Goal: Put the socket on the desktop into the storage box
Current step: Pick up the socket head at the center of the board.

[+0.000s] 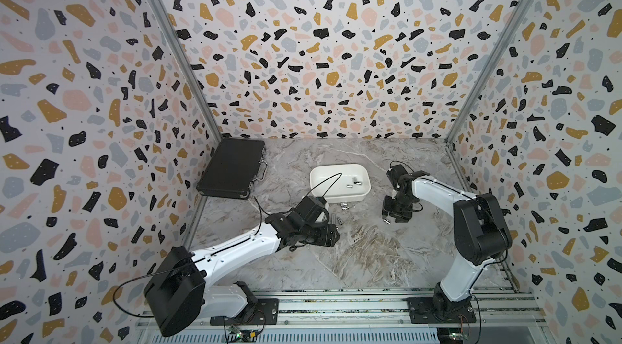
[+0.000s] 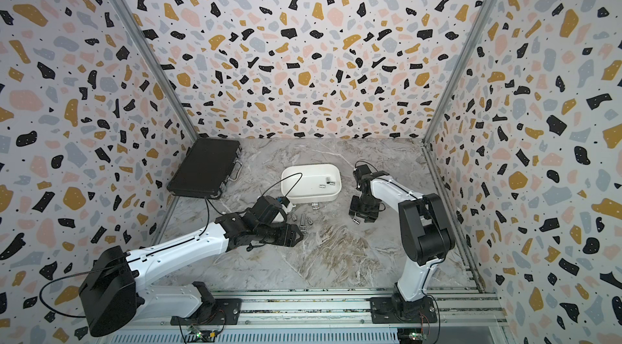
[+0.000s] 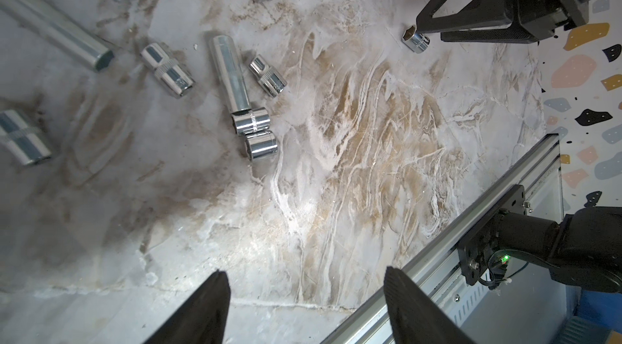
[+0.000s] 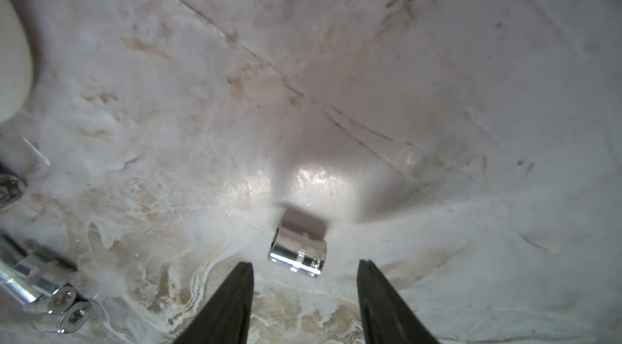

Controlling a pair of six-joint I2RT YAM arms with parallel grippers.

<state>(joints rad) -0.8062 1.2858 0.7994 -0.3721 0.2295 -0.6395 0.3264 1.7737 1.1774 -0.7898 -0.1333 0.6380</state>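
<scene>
Socket (image 4: 298,251) closest to my right gripper (image 4: 305,262) is a short chrome one. It lies on its side on the desktop (image 4: 336,56), just ahead of my fingertips and in line with the gap between them. Those jaws stand partly apart and touch nothing. Marks are stamped on the side of this one, too blurred to read. In a top view it sits between the storage box (image 1: 318,174) and the right edge of the desktop, nearer to me than the box.

My left gripper (image 3: 304,271) is spread wide over bare marble and holds nothing.

From my left wrist I count ten sockets on the desktop, that lone one included. Nine are short and one is a long deep socket (image 3: 230,76). A longer chrome bar (image 3: 54,22) lies beside them. Two of the short ones form a touching pair (image 1: 344,206) just off the box's near wall.

Both top views show three more sockets (image 2: 328,179) inside the white box, toward its right end. The box stands mid-desktop, toward the far edge.

One black case (image 1: 232,167) with metal latches lies at the far left corner.
</scene>
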